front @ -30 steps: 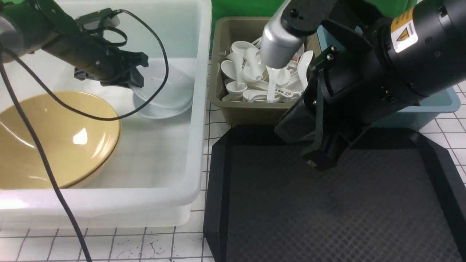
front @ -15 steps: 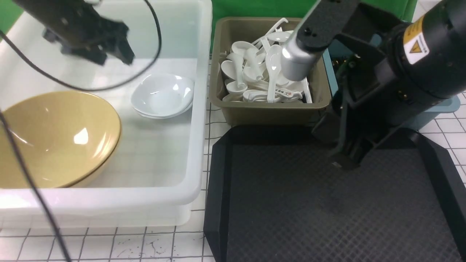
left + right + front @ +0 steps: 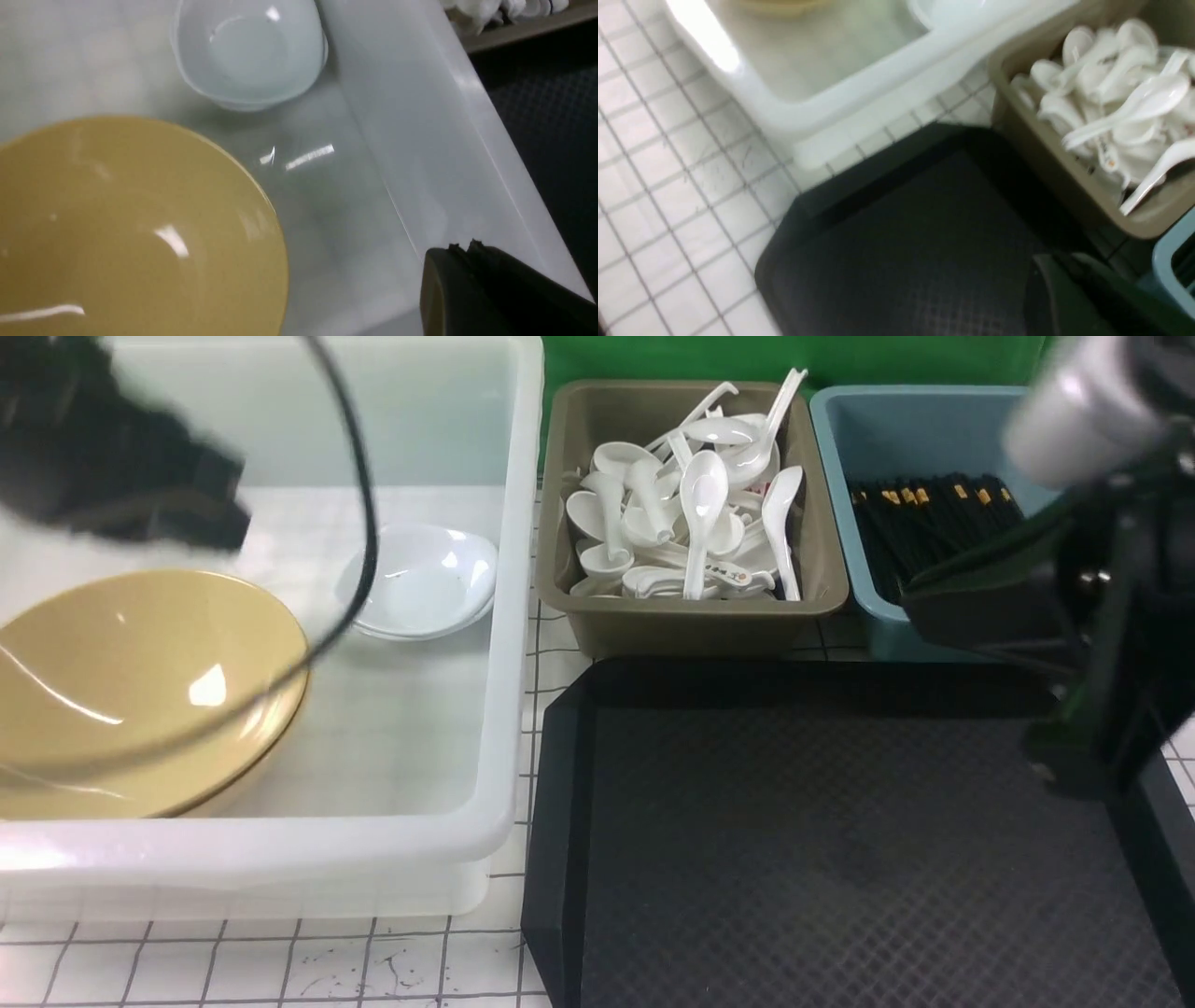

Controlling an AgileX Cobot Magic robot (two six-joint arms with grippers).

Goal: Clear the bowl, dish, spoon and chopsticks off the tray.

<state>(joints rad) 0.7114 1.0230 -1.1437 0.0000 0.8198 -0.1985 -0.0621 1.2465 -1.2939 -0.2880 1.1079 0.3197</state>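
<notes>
The black tray (image 3: 560, 821) lies bare in front of me, with nothing on its diamond-pattern surface. The yellow bowl (image 3: 140, 691) and the small white dish (image 3: 420, 579) sit in the white tub (image 3: 509, 644), apart from each other. A plain white spoon (image 3: 700, 490) lies on top of several spoons in the olive bin (image 3: 691, 625). Black chopsticks (image 3: 934, 513) with gold bands lie in the blue bin (image 3: 840, 439). My left gripper (image 3: 462, 247) is shut and empty, blurred, above the tub's far left. My right gripper (image 3: 1055, 765) is shut and empty over the tray's right rim.
The tub, olive bin and blue bin stand side by side behind and left of the tray on a white gridded tabletop (image 3: 280, 961). A black cable (image 3: 359, 523) hangs from the left arm over the tub. A green backdrop is at the rear.
The left gripper let go of the tilted dish, which now rests flat in the tub, then rose, moved left and shut. The right arm swung from over the bins to the right edge.
</notes>
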